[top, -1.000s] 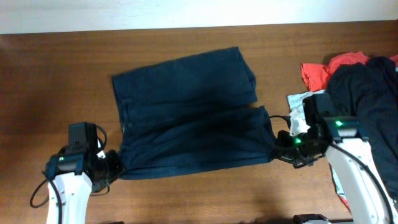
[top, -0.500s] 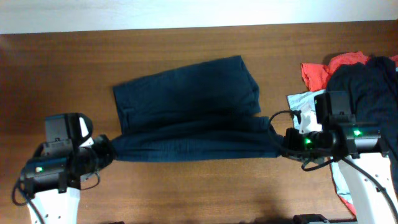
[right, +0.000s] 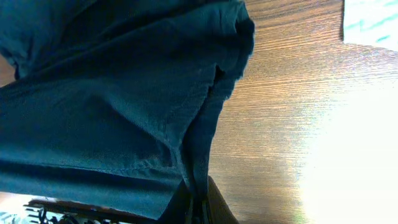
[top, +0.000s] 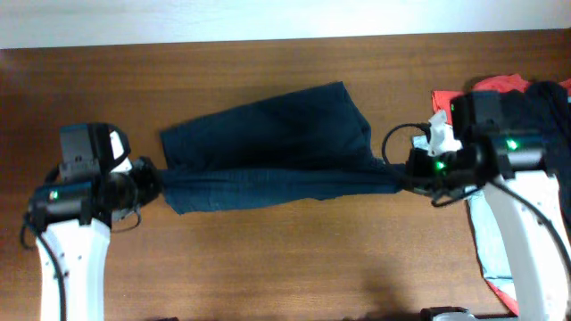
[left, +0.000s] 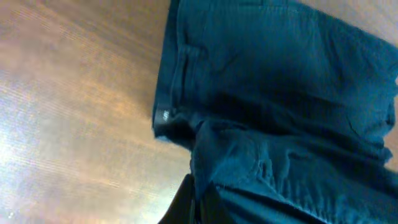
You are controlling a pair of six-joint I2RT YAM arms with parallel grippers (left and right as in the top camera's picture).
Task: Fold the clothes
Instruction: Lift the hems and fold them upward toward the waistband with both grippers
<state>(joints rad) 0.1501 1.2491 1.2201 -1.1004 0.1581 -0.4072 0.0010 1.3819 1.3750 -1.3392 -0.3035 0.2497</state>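
Observation:
The dark navy shorts (top: pixel 268 134) lie in the middle of the wooden table, with the near leg lifted and stretched between both grippers over the far leg. My left gripper (top: pixel 153 185) is shut on the waistband end; in the left wrist view the shorts (left: pixel 273 106) hang from the jaws (left: pixel 198 205). My right gripper (top: pixel 399 177) is shut on the leg hem; in the right wrist view the shorts (right: pixel 112 106) are pinched between the fingers (right: pixel 198 202). The fingertips show on either side of the cloth.
A pile of other garments lies at the right edge: a red garment (top: pixel 459 98), a dark garment (top: pixel 535 102) and a light blue T-shirt (top: pixel 486 241) under the right arm. Bare wood table (top: pixel 294 259) shows in front of the shorts.
Both grippers have lifted the near edge of the shorts and carried it toward the far side. The visible shorts have become narrower front to back as the near leg rises over the far one.

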